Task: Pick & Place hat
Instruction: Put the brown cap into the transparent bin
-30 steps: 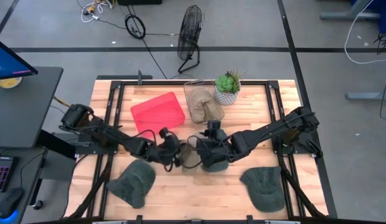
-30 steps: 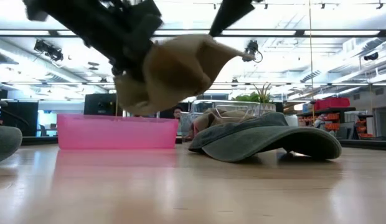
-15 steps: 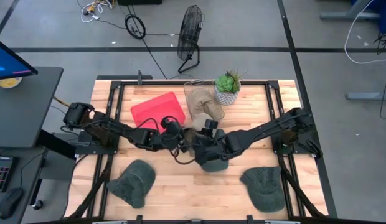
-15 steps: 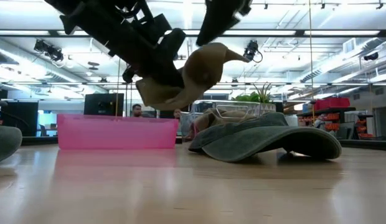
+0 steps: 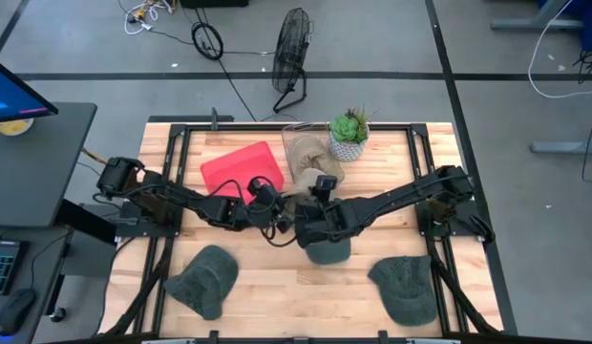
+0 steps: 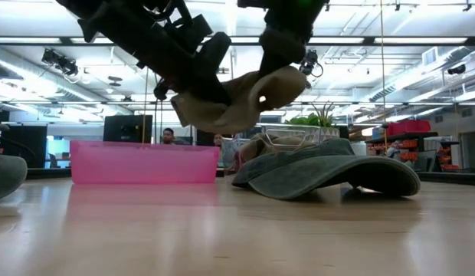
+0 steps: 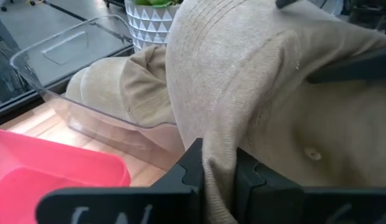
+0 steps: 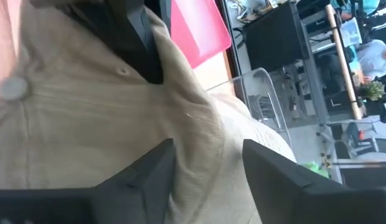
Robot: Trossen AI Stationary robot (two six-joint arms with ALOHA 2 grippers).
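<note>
A tan hat [image 5: 289, 206] hangs in the air between my two grippers, above the middle of the table; in the low view the tan hat [image 6: 239, 98] is clear of the wood. My left gripper [image 5: 273, 212] comes from the left and is shut on it. My right gripper [image 5: 305, 220] comes from the right and is half open around it. Beyond them, toward the far edge, a clear bin [image 5: 298, 135] holds another tan hat [image 5: 313, 164]. A green hat [image 5: 327, 251] lies flat on the table below the right gripper. My left gripper [image 7: 219, 167] pinches a fold of the tan hat's cloth [image 7: 216, 149] between its two fingers, coming from the table's left. The hat is lifted clear and sags between the two grippers. My right gripper [image 8: 208, 158] has the hat's cloth [image 8: 199, 124] between its two fingers [image 8: 157, 167], coming from above and the right in the low view. That side of the hat [image 6: 283, 80] sits higher than the left gripper's side.
A pink bin [image 5: 242, 171] stands left of the clear bin, and a potted plant [image 5: 349, 135] right of it. Two more green hats lie near the near edge, one left [image 5: 204, 278] and one right [image 5: 406, 288]. A black frame [image 5: 168, 162] rims the table.
The left gripper has carried the tan hat toward the far edge, nearer the clear bin, still lifted clear. The right gripper is still over the green hat. The hat's right side has drooped from a stretched point into a rounder sag.
</note>
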